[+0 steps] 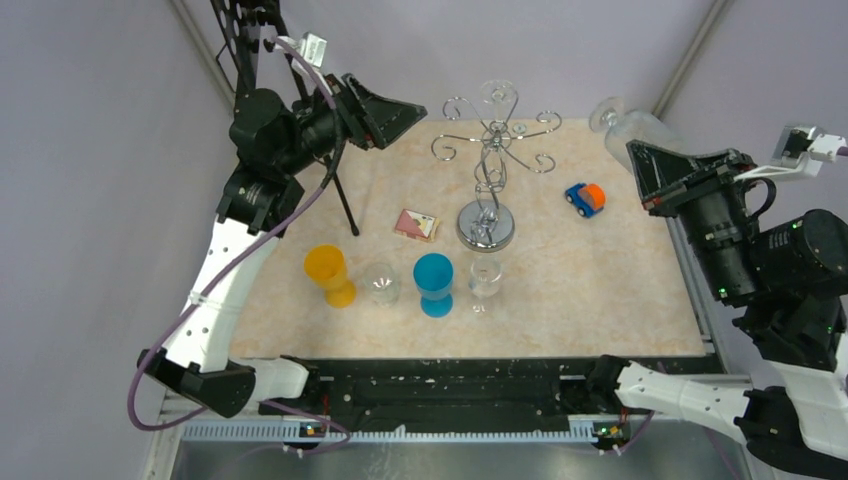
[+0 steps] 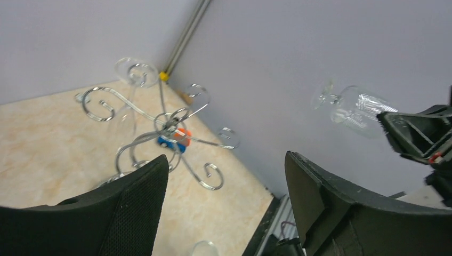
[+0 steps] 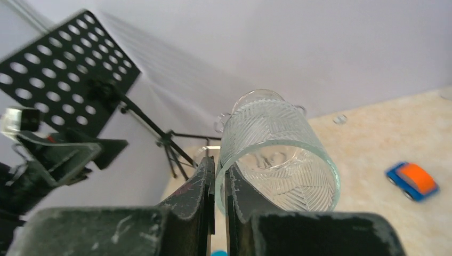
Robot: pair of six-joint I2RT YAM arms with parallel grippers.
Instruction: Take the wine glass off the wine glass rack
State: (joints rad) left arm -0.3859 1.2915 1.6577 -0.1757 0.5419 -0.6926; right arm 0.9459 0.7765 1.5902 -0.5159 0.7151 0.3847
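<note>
The clear ribbed wine glass (image 1: 630, 124) hangs in the air at the back right, away from the rack, foot pointing to the far wall. My right gripper (image 1: 641, 172) is shut on its rim; in the right wrist view one finger sits inside the bowl (image 3: 277, 154) and one outside, with the gripper (image 3: 216, 172) pinching the wall. The chrome wine glass rack (image 1: 490, 150) stands at the back middle, and a clear glass hangs on its scroll arms (image 2: 165, 125). My left gripper (image 1: 395, 120) hovers high to the left of the rack, open (image 2: 226, 157) and holding nothing. The held glass also shows in the left wrist view (image 2: 354, 109).
In a row near the front stand an orange cup (image 1: 328, 272), a clear glass (image 1: 381, 284), a blue cup (image 1: 434, 283) and a small stemmed glass (image 1: 485, 280). A toy car (image 1: 585, 198), a small packet (image 1: 416, 224) and a black tripod (image 1: 340, 195) lie further back.
</note>
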